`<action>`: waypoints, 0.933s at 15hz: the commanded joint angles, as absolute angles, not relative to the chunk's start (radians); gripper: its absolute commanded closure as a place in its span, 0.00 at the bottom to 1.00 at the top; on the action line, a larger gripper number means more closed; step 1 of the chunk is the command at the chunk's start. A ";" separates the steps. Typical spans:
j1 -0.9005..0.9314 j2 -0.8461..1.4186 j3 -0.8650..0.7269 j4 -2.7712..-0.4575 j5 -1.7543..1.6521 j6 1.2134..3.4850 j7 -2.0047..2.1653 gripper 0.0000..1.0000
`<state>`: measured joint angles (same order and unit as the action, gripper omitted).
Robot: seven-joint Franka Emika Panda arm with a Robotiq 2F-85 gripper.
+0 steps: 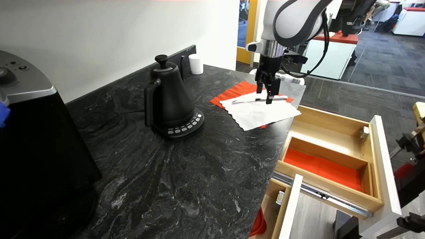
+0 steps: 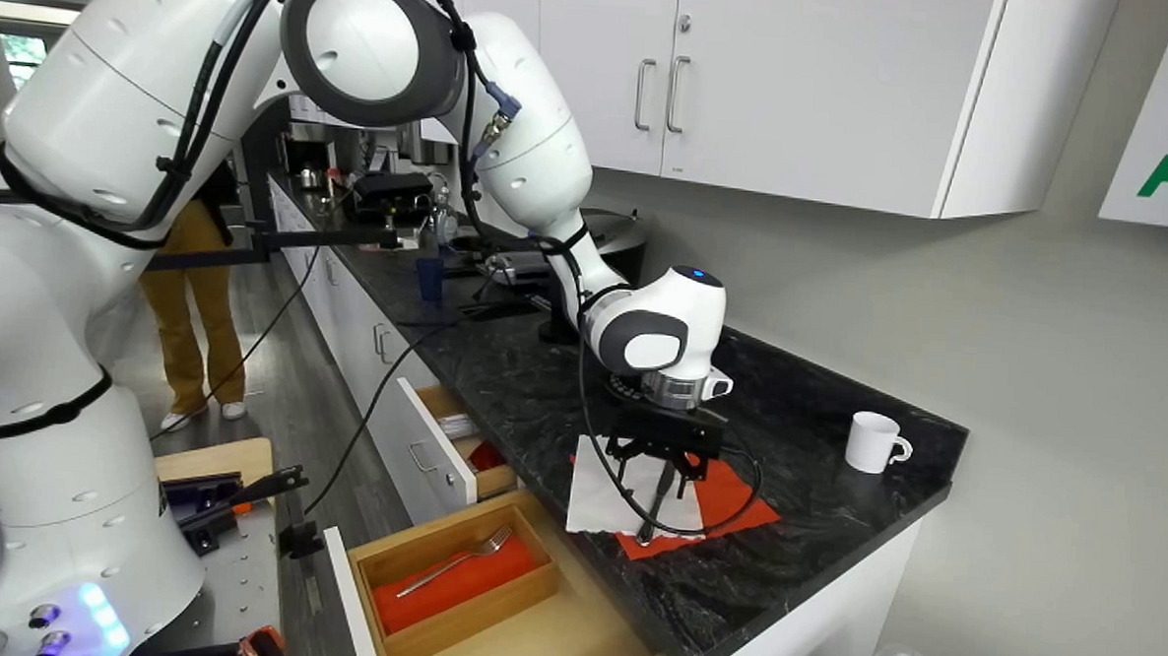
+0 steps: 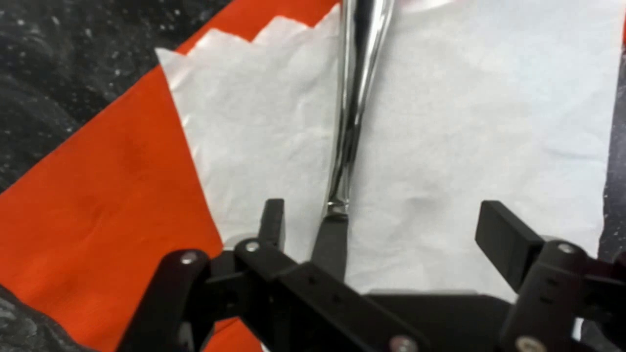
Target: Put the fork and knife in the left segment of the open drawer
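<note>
– How's the tool (image 3: 389, 234)?
– Spread wide, nothing in it. A table knife (image 3: 348, 139) lies between the fingertips (image 3: 272, 222), nearer the one at the left of my wrist view, no contact that I can see.
– How will it handle?
– My guess: stiff, lightish, won't break, but that polish is slippery. I'd pinch it across the narrow neck where handle meets blade, square on. The white paper napkin (image 3: 469, 122) under it is soft; a low pinch could gather that too.
– What can't you make out?
– In the wrist view the handle's end is cut off at the top edge and the blade runs out of sight under the tool. Fingertip height I can judge only roughly: close to the counter. The red-orange napkin (image 3: 122, 205) is partly covered by the white one, all on the counter (image 1: 186, 172).
– And farther out?
– Open drawer (image 2: 531, 636), below the counter's edge. The fork (image 2: 450, 565) lies in its left segment (image 2: 495, 571). In an exterior view only bare liner (image 1: 322, 166) shows; fork's probably behind the near wall (image 1: 327, 186).
</note>
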<state>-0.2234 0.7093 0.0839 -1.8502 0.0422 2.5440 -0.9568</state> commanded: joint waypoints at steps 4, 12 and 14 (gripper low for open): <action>-0.221 0.662 0.088 -1.928 0.021 2.547 -0.931 0.00; -0.213 0.660 0.064 -1.925 -0.023 2.578 -0.930 0.00; -0.215 0.660 0.062 -1.922 -0.031 2.582 -0.930 0.00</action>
<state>-0.2229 0.7050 0.0769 -1.8814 -0.0005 2.5568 -0.9565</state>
